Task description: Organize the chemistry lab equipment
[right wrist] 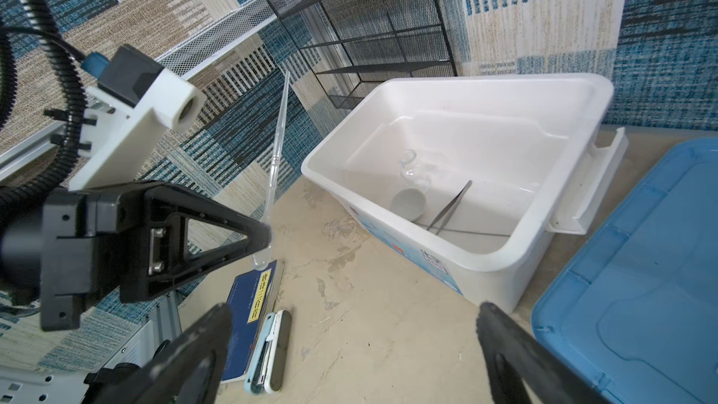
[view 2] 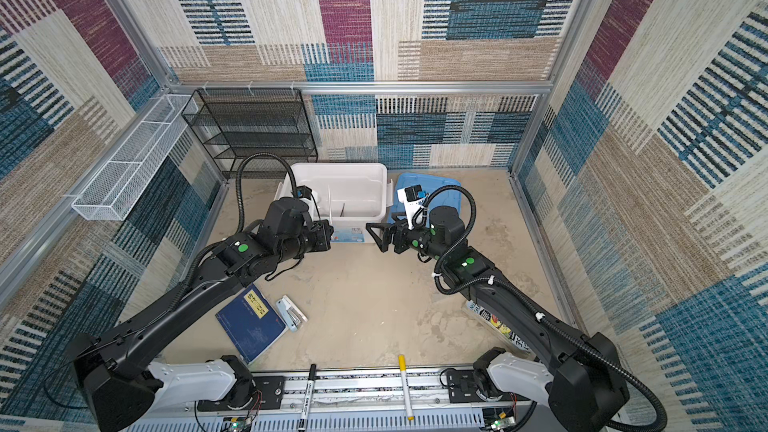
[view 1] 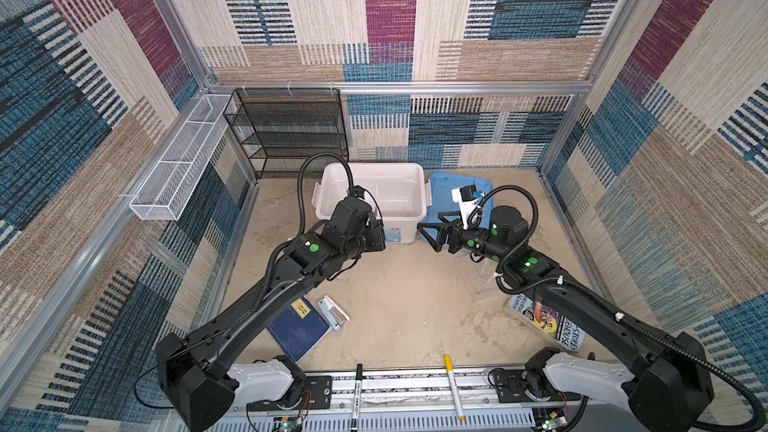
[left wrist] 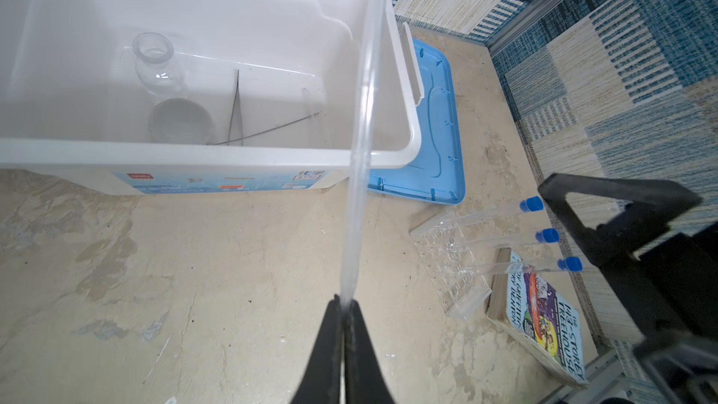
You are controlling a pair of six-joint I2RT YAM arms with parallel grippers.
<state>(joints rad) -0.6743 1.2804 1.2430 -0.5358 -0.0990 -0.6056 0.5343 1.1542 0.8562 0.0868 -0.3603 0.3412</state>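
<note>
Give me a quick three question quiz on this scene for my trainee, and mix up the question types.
1. True or false: the left gripper holds a clear rod.
2. How many blue-capped tubes are at the rack?
3. The tweezers lie: A in the bin; B in the rack; C in the left gripper.
Key: 1 true; 2 three; 3 A.

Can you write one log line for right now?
left gripper jaws shut on clear rod | right gripper jaws open | rack outside bin
</note>
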